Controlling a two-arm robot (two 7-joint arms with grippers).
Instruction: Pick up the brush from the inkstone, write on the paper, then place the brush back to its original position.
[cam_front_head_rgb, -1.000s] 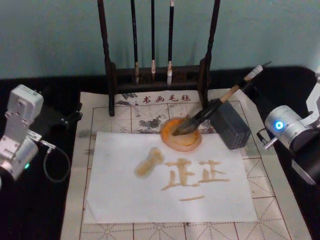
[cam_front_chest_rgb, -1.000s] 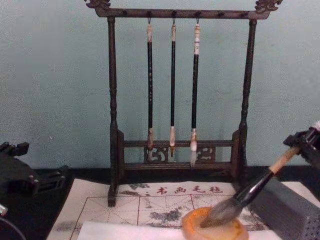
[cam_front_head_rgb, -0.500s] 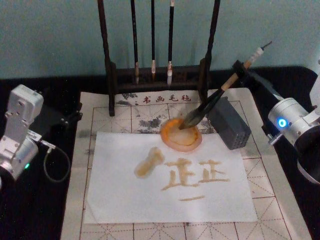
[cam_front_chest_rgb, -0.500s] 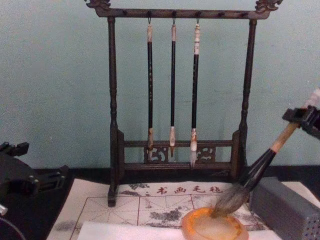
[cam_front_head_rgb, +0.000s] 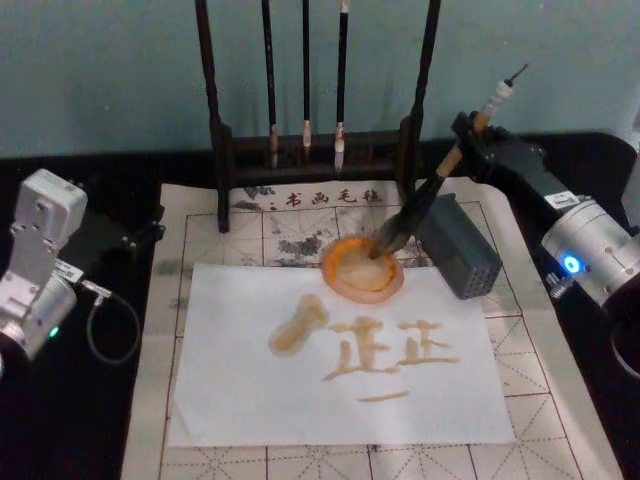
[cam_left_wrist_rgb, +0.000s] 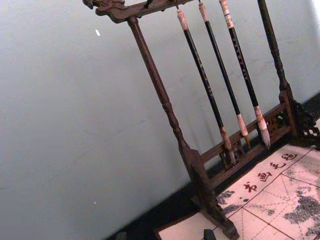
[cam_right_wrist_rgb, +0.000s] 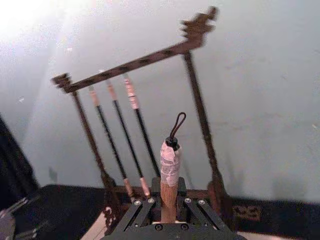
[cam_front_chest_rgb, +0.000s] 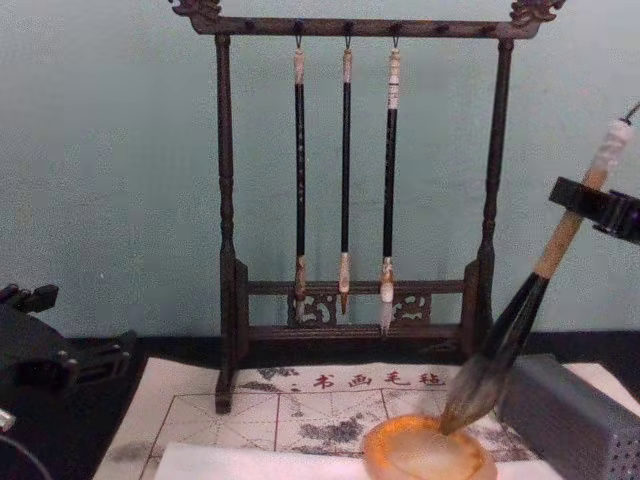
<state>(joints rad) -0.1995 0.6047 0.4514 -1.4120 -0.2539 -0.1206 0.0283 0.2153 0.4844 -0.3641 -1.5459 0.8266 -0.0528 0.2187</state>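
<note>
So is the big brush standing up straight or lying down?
Neither, it's leaning. The brush slants steeply, with its bristle tip in the inkstone and its handle gripped up high by the right pincer.

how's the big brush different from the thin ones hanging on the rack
The brush is thick with a bushy tuft; the hanging brushes are thin with small tips. The brush leans, held in the right gripper, tuft tip in the inkstone; the hanging brushes hang upright from the rack. Both have black sections and pale top ends. The left arm sits parked at the left.
</note>
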